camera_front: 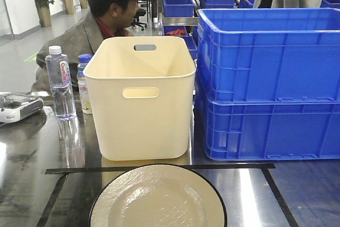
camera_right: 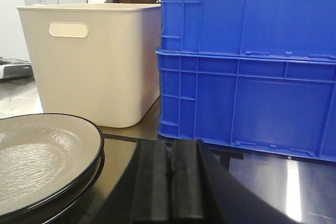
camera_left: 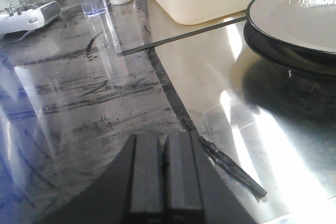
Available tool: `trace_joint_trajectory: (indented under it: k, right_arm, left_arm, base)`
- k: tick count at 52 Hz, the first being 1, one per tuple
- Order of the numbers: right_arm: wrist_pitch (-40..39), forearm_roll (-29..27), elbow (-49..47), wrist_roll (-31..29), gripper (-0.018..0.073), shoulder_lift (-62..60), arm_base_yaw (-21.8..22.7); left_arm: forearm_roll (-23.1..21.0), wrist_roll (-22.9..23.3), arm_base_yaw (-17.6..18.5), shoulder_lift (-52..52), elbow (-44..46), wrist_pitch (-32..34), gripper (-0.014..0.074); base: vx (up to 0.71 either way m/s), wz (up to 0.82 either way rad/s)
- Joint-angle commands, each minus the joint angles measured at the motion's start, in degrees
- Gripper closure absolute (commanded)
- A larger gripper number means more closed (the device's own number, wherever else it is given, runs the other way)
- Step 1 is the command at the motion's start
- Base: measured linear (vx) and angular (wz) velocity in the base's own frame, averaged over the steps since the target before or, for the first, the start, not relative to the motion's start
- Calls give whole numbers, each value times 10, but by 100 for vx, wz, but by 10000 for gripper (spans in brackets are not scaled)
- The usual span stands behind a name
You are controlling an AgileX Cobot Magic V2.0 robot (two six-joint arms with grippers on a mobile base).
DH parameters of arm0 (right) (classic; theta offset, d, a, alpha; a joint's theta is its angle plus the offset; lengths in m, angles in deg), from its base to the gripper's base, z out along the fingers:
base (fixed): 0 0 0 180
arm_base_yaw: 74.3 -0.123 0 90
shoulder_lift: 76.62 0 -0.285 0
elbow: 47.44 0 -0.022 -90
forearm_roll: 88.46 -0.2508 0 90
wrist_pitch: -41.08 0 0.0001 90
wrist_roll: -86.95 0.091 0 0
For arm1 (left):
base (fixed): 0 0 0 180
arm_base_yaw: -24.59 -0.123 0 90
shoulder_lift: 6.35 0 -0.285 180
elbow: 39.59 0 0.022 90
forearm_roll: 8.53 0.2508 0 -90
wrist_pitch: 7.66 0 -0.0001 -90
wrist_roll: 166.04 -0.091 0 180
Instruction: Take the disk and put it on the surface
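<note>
The disk (camera_front: pixel 159 198) is a beige plate with a black rim. It lies flat on the dark glossy surface (camera_front: pixel 297 195), inside the black tape lines (camera_front: pixel 159 168). The left wrist view shows the disk (camera_left: pixel 299 17) at the upper right, well away from my left gripper (camera_left: pixel 164 137), which is shut and empty well above the surface (camera_left: pixel 105 98). In the right wrist view the disk (camera_right: pixel 37 156) sits to the left of my right gripper (camera_right: pixel 170 142), which is also shut on nothing. Neither gripper touches the disk.
A cream bin (camera_front: pixel 141 99) stands just behind the disk, with two stacked blue crates (camera_front: pixel 271 83) on its right. Two bottles (camera_front: pixel 59 83) and a white controller (camera_front: pixel 16 107) are at the left. A person (camera_front: pixel 106 14) sits behind. The left tape line (camera_left: pixel 233 169) lies beside the left gripper.
</note>
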Motion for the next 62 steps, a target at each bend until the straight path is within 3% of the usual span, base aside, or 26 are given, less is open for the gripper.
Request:
trace_joint_trajectory:
  k: [1,31,35,39,44,53,62]
  right_arm:
    - [-28,1,-16,-1,568,3,2]
    - [-28,1,-16,-1,568,3,2]
    - [-28,1,-16,-1,568,3,2]
    - [-28,1,-16,-1,568,3,2]
    - [-28,1,-16,-1,568,3,2]
    - [-26,2,-16,-1,568,4,2]
    - [-26,2,-16,-1,568,4,2]
  left_arm:
    - [-5,4,3,7,14,46,602]
    - [-5,4,3,7,10,55,602]
    - [1,-14,3,3,-9,91,602]
    - [-9,-42,-6,-15,-54,186,602]
    - [-24,-43,-38,-45,-124,293,602]
    - [-27,-26,-110,-41,-237,426,602]
    - [-26,-24,-133,-40,-238,417,602]
  base:
    - [0,0]
    - [0,0]
    - [0,0]
    - [0,0]
    - [0,0]
    - [0,0]
    - [0,0]
